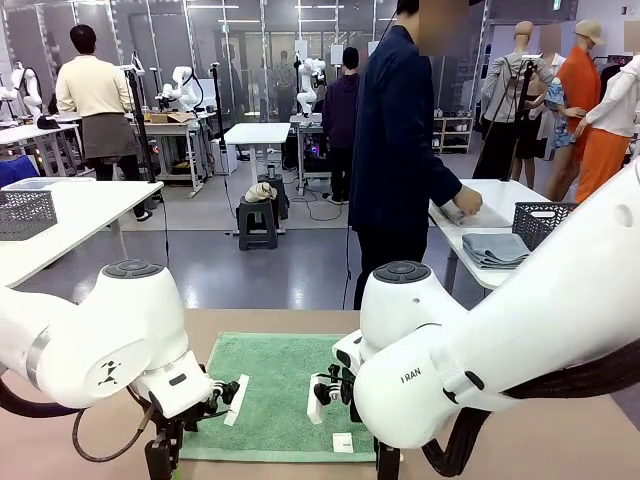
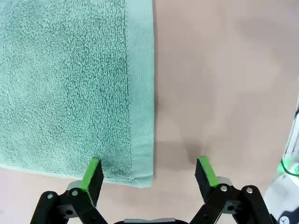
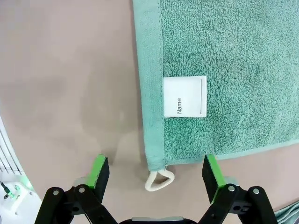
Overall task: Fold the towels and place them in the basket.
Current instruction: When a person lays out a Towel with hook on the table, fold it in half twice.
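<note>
Towel (image 1: 285,390) flat on table (image 2: 224,70) | left gripper (image 2: 149,169) wide, straddling near corner | right gripper (image 3: 155,166) wide over tag (image 3: 184,95) corner | likely staged to pinch for fold

Left wrist: open table (image 2: 224,84) frame right of towel (image 2: 65,79). Right wrist: open frame left; loop (image 3: 159,179) bottom centre.

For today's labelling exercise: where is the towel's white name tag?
Right wrist view: the white tag sits on the towel beside its hemmed edge, near the corner loop, just beyond the right gripper and its open fingers.
</note>
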Available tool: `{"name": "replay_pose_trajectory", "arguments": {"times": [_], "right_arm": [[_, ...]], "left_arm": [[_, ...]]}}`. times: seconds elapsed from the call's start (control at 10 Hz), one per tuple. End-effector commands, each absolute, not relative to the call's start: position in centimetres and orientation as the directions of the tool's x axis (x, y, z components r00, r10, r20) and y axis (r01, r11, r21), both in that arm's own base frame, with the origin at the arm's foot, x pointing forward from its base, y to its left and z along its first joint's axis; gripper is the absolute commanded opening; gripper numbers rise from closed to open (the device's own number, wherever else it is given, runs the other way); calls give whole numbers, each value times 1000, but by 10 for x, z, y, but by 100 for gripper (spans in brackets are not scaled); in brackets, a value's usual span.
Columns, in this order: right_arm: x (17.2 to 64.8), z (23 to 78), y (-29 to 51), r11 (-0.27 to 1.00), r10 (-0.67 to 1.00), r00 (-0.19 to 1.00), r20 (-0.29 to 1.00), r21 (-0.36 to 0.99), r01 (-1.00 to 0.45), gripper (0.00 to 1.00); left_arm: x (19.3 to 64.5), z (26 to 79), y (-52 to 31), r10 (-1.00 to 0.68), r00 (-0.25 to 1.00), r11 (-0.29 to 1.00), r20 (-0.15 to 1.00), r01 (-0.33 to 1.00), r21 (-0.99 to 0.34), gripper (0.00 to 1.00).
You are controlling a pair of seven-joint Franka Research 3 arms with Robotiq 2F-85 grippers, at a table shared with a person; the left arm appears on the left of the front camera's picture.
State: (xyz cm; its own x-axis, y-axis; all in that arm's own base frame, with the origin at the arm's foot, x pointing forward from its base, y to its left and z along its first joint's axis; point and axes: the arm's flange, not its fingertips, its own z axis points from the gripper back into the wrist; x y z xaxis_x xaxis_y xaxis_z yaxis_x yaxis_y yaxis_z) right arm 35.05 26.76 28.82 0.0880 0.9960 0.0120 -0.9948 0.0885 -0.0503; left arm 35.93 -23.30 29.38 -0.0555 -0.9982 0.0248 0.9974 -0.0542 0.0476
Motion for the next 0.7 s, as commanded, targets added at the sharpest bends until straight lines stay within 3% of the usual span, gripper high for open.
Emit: {"name": "replay_pose_trajectory", "arguments": {"times": [0.0, 0.6], "right_arm": [[358, 288, 267, 67, 998, 66, 17, -60, -996, 88], [365, 282, 262, 78, 997, 77, 26, -51, -996, 88]], "left_arm": [[364, 291, -231, -996, -69, -65, 62, 996, 69, 100], [372, 291, -229, -996, -59, -55, 61, 997, 61, 100]]}}
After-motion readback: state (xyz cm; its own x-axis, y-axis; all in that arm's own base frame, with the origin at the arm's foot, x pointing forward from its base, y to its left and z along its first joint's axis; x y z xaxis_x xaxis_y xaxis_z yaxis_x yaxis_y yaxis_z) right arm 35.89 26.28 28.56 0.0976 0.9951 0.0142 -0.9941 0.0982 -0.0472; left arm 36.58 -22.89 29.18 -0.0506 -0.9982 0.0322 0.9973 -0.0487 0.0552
